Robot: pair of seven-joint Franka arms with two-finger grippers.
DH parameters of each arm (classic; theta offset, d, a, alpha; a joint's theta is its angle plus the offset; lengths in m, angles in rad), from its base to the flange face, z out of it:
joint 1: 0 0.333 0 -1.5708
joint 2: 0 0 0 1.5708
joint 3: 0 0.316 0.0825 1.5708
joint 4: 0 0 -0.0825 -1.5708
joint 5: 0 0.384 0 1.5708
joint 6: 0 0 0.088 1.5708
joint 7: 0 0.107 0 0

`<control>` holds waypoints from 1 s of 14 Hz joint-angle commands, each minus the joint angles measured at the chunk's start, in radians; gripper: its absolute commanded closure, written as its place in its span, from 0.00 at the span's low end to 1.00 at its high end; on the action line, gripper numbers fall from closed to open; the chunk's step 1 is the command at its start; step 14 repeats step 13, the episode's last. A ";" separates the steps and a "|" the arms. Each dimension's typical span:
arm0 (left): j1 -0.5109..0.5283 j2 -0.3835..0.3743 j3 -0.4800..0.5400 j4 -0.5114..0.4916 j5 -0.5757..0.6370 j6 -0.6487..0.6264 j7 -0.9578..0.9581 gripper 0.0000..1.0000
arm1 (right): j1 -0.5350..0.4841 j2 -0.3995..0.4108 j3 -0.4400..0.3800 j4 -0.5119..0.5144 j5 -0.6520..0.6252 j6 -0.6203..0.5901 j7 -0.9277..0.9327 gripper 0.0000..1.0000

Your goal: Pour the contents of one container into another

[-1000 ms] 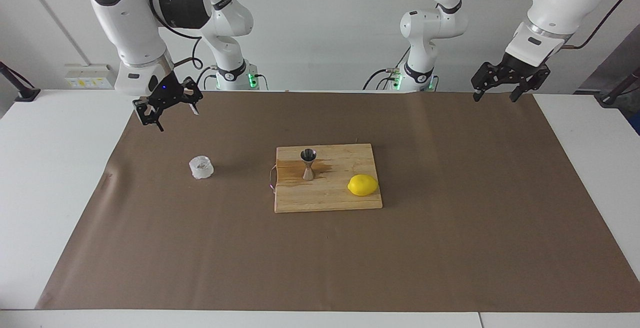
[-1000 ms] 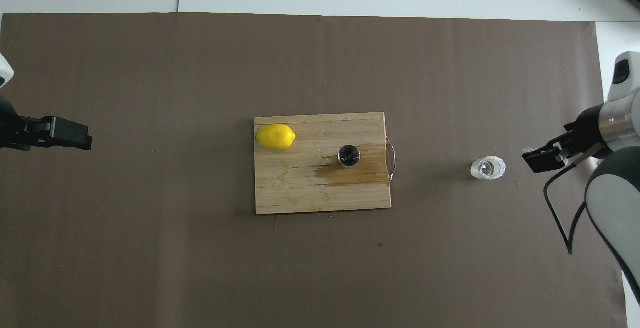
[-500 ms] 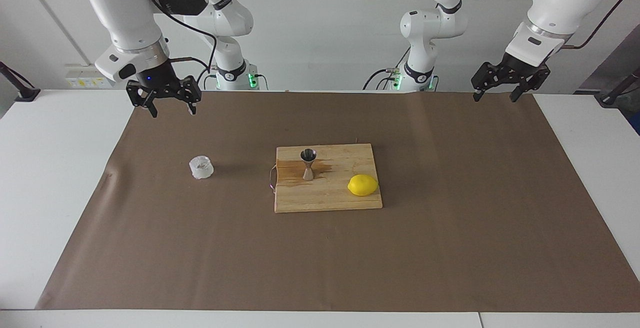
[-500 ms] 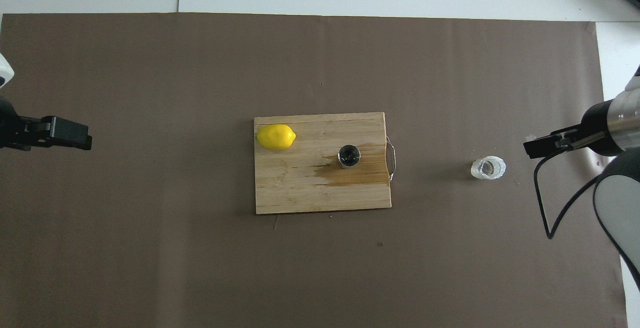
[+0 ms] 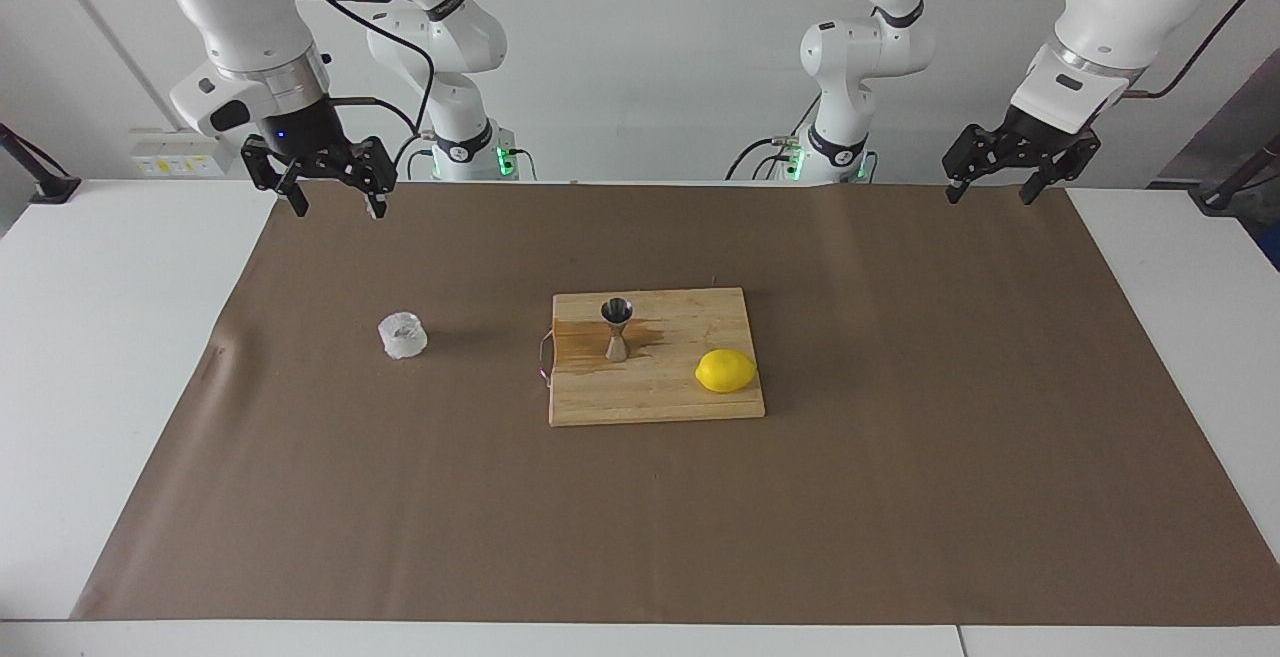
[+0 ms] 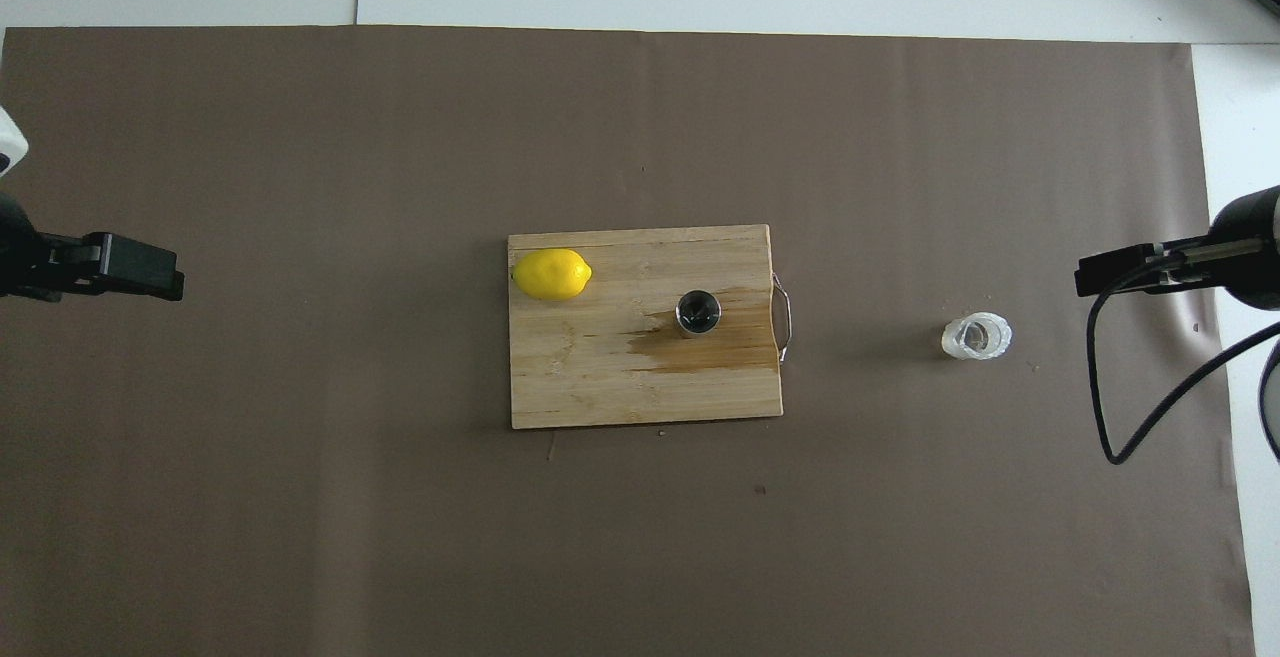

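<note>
Right gripper (image 5: 327, 199) hung open and empty, up over the worktop's robot-side edge; cup (image 5: 402, 335) sat upright on the brown paper below and forward of it, jigger (image 5: 616, 329) further inward. Left gripper (image 5: 1003, 187) waited, open, empty, well apart.

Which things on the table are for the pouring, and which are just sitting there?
For the pouring:
- clear cup, standing on the brown paper
- steel jigger, upright on the wooden board

Just sitting there:
- lemon, on the board beside the jigger
- the board and the paper
</note>
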 commanded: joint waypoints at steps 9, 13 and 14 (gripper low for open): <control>0.007 -0.028 -0.002 -0.031 0.011 0.005 0.003 0.00 | 0.001 0.005 0.008 -0.007 0.002 -0.010 0.063 0.00; 0.007 -0.028 -0.002 -0.031 0.011 0.005 0.003 0.00 | 0.001 0.000 0.008 -0.017 0.002 -0.013 0.100 0.00; 0.007 -0.028 -0.002 -0.031 0.011 0.005 0.003 0.00 | 0.001 0.000 0.008 -0.017 0.002 -0.013 0.100 0.00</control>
